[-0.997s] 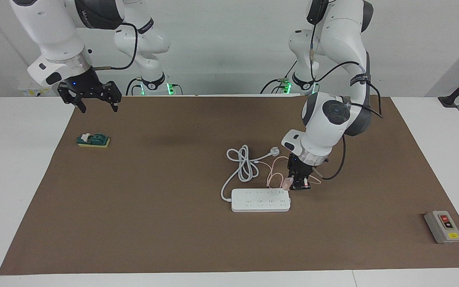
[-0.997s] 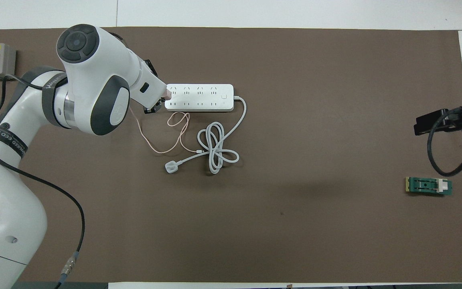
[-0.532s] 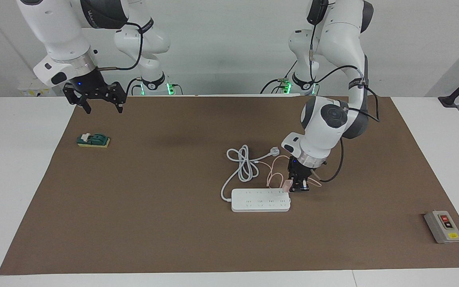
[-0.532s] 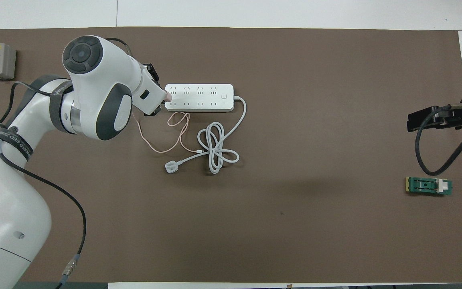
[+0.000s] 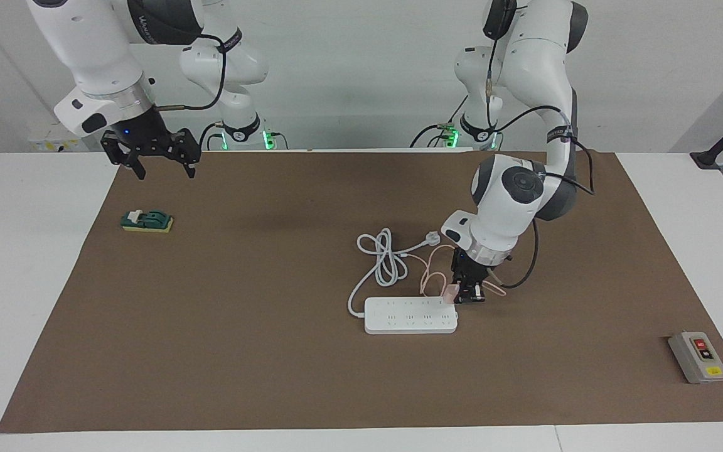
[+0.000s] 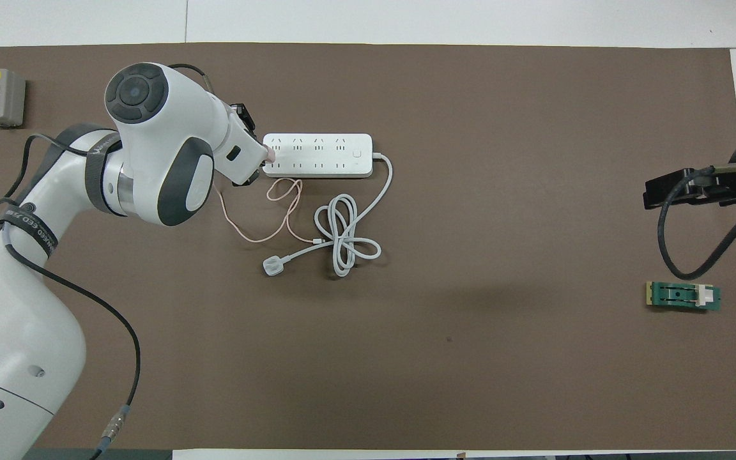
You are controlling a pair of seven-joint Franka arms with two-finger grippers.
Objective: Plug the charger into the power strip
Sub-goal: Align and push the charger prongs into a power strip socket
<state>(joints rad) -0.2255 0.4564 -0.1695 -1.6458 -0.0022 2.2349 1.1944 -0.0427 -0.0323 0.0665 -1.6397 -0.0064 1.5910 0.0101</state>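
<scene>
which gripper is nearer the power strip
Left. The left gripper holds the charger at the power strip's end; the right gripper waits above the mat's right side.

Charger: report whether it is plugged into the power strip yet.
Cannot tell. The left gripper holds the charger at the power strip end socket; the prongs are hidden.

Left arm bent low from its base, elbow high, wrist turned down toward the desk. Left end effector (image 5: 465, 292) pointing straight down, fingers closed tight around something small and pink. In the overhead view, mostly hidden under the big round wrist joint, only a dark bit (image 6: 244, 147) peeking out.

Right arm held up high near its own base, waiting. Right end effector (image 5: 162, 164) hanging in the air, pointing down, two black fingers spread wide apart and holding nothing. From above, seen (image 6: 684, 191) as a dark bar.
</scene>
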